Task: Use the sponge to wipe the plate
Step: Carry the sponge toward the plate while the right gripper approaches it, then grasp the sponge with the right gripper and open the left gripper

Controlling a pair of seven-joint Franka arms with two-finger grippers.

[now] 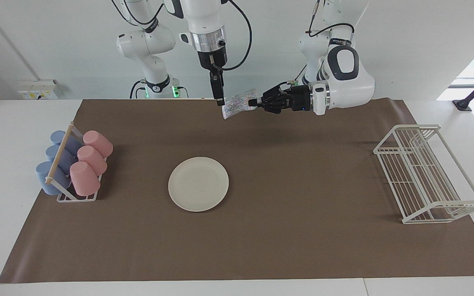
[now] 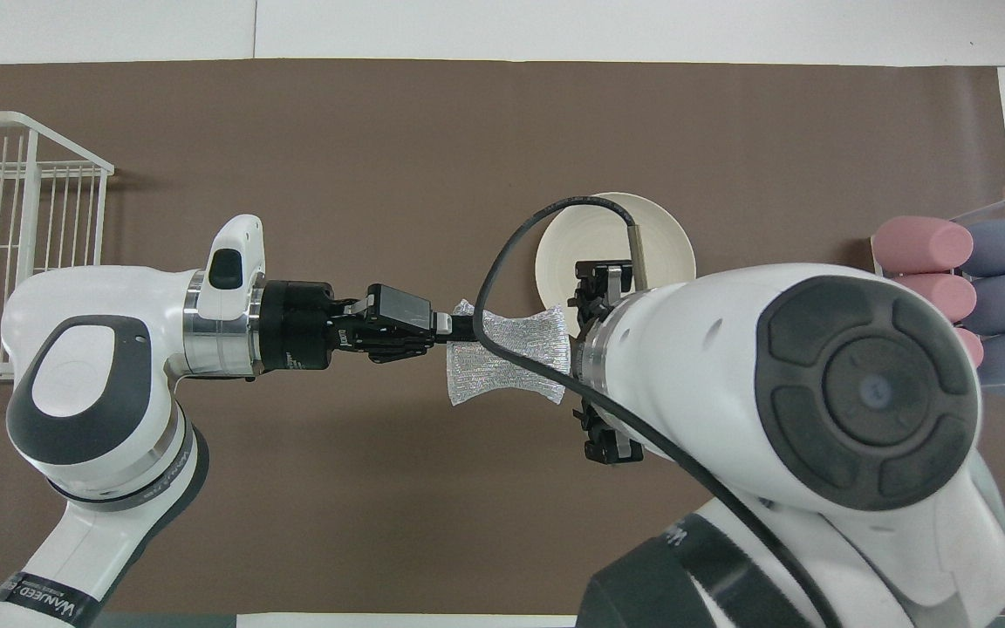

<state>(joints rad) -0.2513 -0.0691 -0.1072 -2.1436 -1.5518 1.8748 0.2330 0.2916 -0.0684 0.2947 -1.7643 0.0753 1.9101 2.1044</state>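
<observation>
Facing view: the left gripper (image 1: 254,102) is held horizontally in the air above the brown mat (image 1: 303,172), at the robots' edge of the table. Its fingertips are pressed together on one edge of the sponge (image 1: 237,107), which hangs out from them, clear of the mat. The right gripper (image 1: 220,100) points straight down, its tip just beside the free end of the sponge; contact cannot be confirmed. Its fingers stand apart, with nothing between them.

The plate (image 1: 198,183) lies flat on the mat near the table centre, farther from the robots than both grippers, with nothing on it.

A rack of pink and blue cups (image 1: 72,165) stands at the right arm's end of the table. A white wire dish rack (image 1: 426,172) stands at the left arm's end.
</observation>
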